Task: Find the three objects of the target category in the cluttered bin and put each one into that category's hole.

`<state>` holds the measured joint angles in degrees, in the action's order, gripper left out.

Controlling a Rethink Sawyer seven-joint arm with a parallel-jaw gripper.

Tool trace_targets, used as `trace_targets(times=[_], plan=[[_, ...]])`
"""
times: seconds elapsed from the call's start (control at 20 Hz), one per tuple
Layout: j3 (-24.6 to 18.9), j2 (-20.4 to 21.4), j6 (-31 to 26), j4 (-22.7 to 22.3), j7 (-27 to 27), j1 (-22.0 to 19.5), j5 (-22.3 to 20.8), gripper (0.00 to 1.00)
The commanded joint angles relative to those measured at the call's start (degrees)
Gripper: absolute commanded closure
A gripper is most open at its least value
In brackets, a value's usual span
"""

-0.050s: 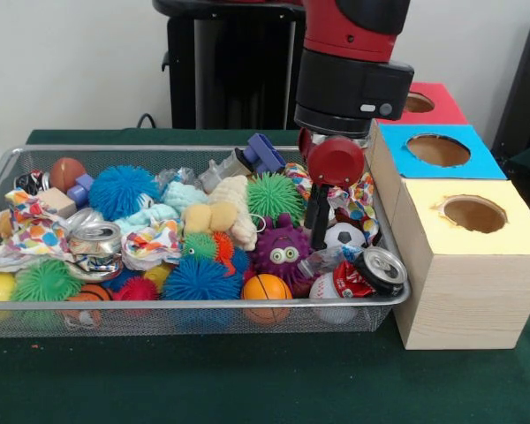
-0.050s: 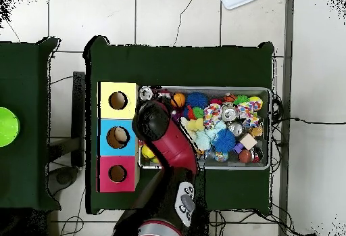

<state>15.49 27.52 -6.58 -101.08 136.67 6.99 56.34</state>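
The wire mesh bin (image 1: 194, 305) lies with its long axis across the front view, packed with small toys: a purple spiky monster with googly eyes (image 1: 283, 252) near the middle front, a small soccer ball (image 1: 344, 235) just to its right, an orange basketball (image 1: 267, 288) at the front rim, blue (image 1: 121, 190) and green (image 1: 275, 195) spiky balls, and two crushed drink cans, one at the right front corner (image 1: 378, 269) and one on the left (image 1: 95, 238). Which items belong to the target category cannot be told.

The gripper (image 1: 319, 237) hangs down at a tilt into the bin's right end, its dark tip between the monster and the soccer ball; whether it is parted or holds anything cannot be told. The red and black arm (image 1: 353, 53) stands nearly vertical above it.

Just right of the bin sits a row of three boxes, each with a round hole on top: yellow (image 1: 473, 214) nearest, blue (image 1: 438, 150) in the middle, red (image 1: 420, 102) farthest. All rest on a green table (image 1: 247, 380).
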Motion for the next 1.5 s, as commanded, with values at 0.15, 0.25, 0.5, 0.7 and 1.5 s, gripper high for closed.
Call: trace_targets(times=[0.15,0.25,0.5,0.7,1.5], plan=[[-4.7,-1.7,-0.9,-3.1,11.3,-0.1,-0.6,0.00],[-4.2,-1.6,-1.1,-3.1,11.7,0.3,-0.4,0.00],[-5.4,-1.1,1.2,-4.1,11.8,-0.3,-0.4,0.00],[-5.5,-0.7,1.6,-4.5,12.3,-0.1,-0.1,0.00],[-12.4,0.6,9.8,-7.8,14.5,-3.5,-2.4,0.00]])
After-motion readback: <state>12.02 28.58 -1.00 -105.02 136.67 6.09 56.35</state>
